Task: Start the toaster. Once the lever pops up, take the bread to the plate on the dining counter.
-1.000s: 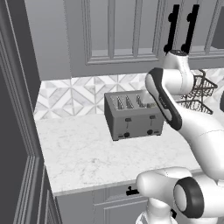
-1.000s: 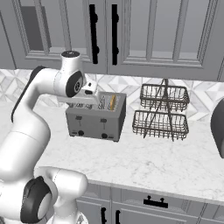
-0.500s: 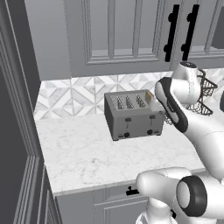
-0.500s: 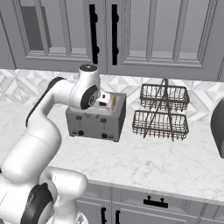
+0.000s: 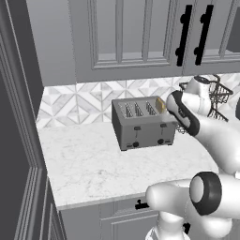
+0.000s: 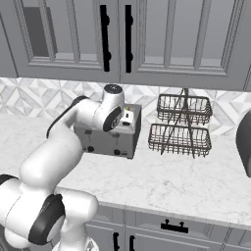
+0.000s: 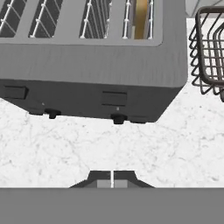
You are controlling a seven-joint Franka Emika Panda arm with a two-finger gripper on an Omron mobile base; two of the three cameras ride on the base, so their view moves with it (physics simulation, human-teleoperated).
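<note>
Since a second ago we have swung our arm down from above the toaster [image 5: 142, 123] toward its front right corner, and our fingers [image 7: 112, 178] have gone from wide apart to pressed together with nothing between them. That toaster sits on the marble tabletop [image 5: 89, 164] against the tiled wall, with the bread [image 7: 141, 18] standing in its rightmost slot, its tan edge showing above the rim in the left base view. In the hand view we look down over the front face: the right lever [image 7: 114, 98] lies just ahead of our fingertips, a knob [image 7: 117, 119] below it, and the left lever [image 7: 15, 92] sits well off to the side. A wire rack [image 6: 182, 125] stands just beside the toaster on its right.

We judge that we are on the first step, starting the toaster, and the lever looks not yet pushed. The next move calls for setting the joined fingertips on top of the right lever and pressing it straight down its slot, keeping clear of the knob and the rack.
</note>
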